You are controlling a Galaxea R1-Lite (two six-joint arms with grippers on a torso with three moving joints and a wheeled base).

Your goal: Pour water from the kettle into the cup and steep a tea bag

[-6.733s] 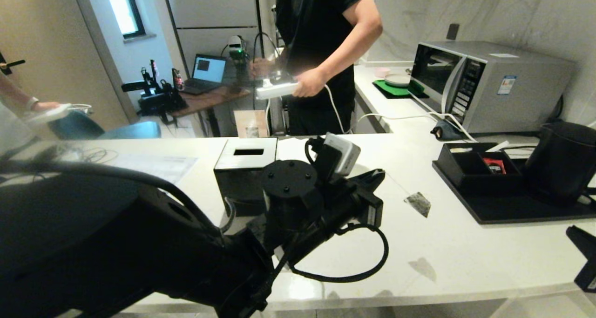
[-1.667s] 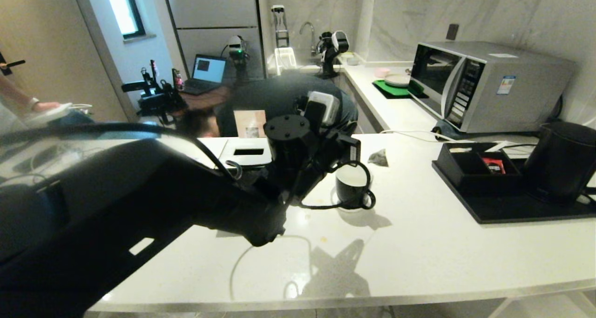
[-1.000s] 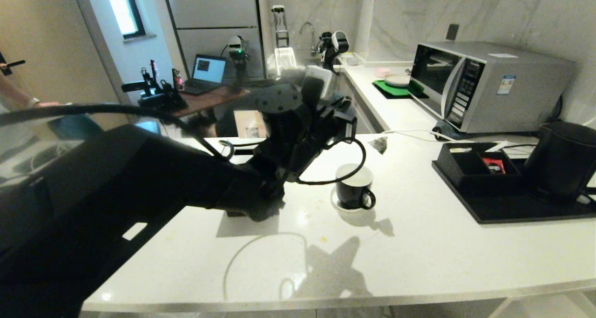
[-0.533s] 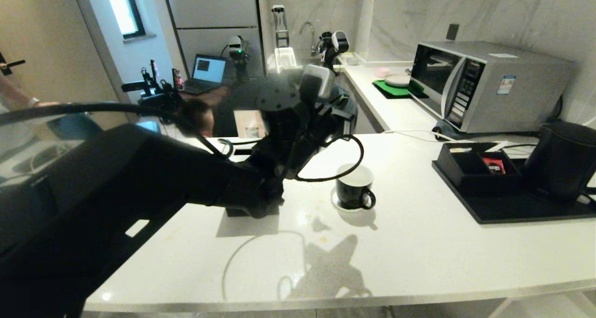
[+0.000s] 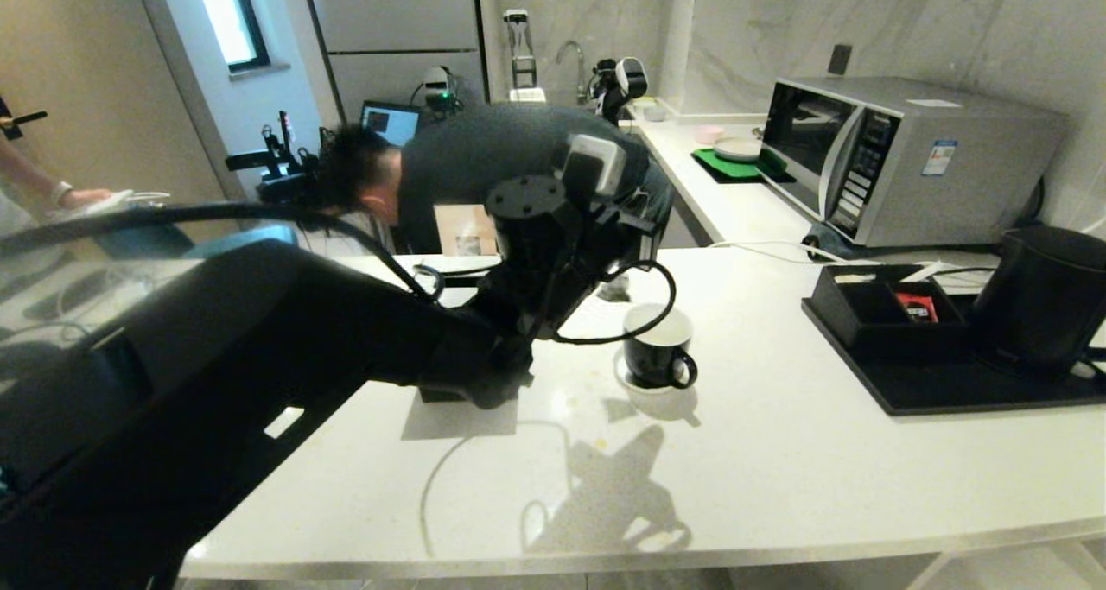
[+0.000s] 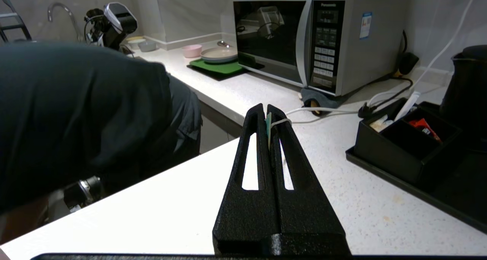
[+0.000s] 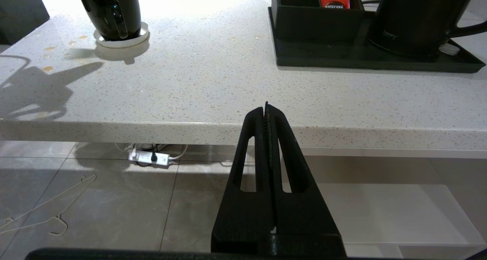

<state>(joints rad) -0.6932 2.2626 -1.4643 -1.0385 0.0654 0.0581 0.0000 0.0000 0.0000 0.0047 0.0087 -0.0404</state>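
The white counter [image 5: 778, 478] is lying open between the cup [image 5: 658, 354] and the black tray [image 5: 942, 391] — room for a gripper to pass; the kettle [image 5: 1041, 301] and a compartment box [image 5: 873, 309] are crowding that tray; the left arm [image 5: 363, 348] is hanging over the cup's near-left side; a bent-over person [image 5: 484, 158] is blocking the far edge.

Left arm [image 5: 536, 253] raised over counter [image 5: 778, 469], beside cup [image 5: 658, 357] on saucer [image 5: 624, 376]; kettle [image 5: 1041, 301] on tray [image 5: 950, 396] far right.
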